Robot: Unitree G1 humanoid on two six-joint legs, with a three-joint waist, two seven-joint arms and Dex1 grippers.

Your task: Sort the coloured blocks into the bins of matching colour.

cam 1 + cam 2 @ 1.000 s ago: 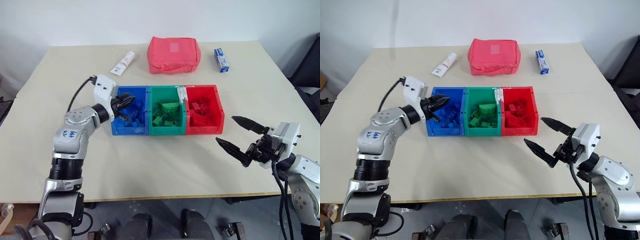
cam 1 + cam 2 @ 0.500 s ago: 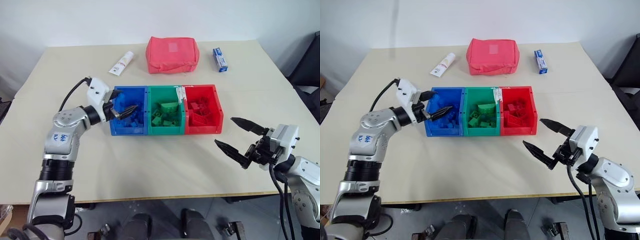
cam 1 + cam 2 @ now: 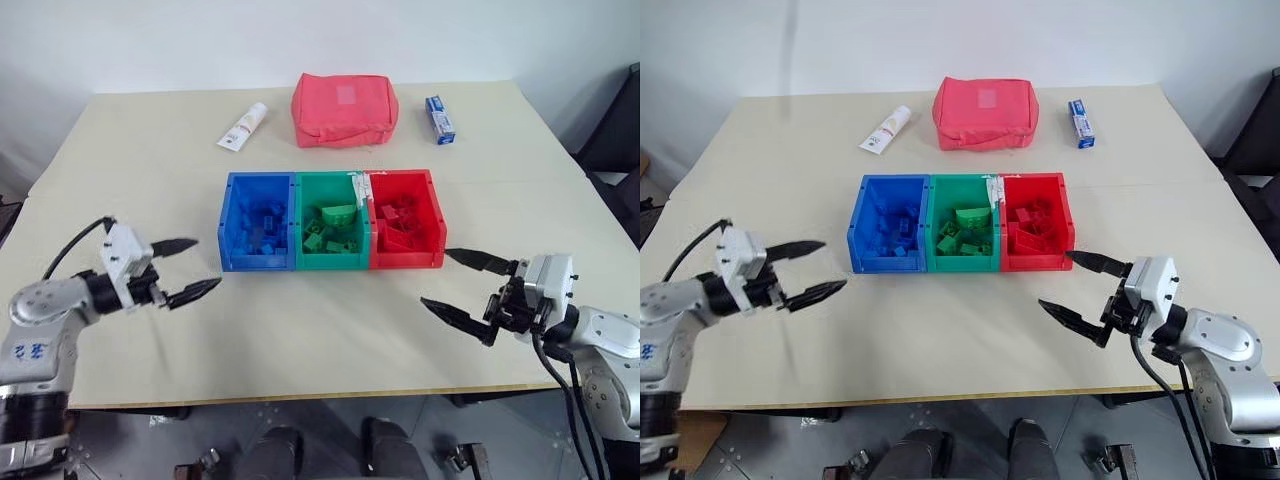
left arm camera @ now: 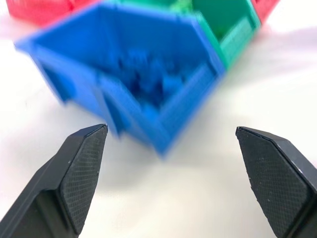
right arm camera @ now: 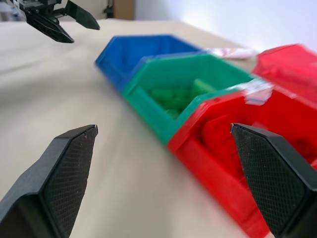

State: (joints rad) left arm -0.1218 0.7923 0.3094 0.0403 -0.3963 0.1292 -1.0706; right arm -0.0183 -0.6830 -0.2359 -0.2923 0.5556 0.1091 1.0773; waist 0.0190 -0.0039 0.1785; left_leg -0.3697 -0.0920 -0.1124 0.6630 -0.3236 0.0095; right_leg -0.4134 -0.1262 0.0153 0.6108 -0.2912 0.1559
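Three joined bins stand mid-table: blue (image 3: 256,262), green (image 3: 332,262) and red (image 3: 407,260). Blue blocks (image 3: 262,228) lie in the blue bin, green pieces (image 3: 330,228) in the green one, red blocks (image 3: 400,225) in the red one. My left gripper (image 3: 205,263) hangs open and empty just left of the blue bin's front corner, pointing at it (image 4: 148,84). On the other side my right gripper (image 3: 434,276) is open and empty in front of the red bin's right corner. The right wrist view looks along the row of bins (image 5: 198,129) to the left gripper (image 5: 54,20).
A red fabric pouch (image 3: 345,108) lies at the back of the table behind the bins. A white tube (image 3: 243,127) is to its left, a small blue box (image 3: 441,119) to its right. Bare tabletop (image 3: 320,320) stretches between bins and front edge.
My left gripper, shut over the blue bin a second ago, opened there and drew back out to the left and toward the table's front. The right gripper has barely moved.
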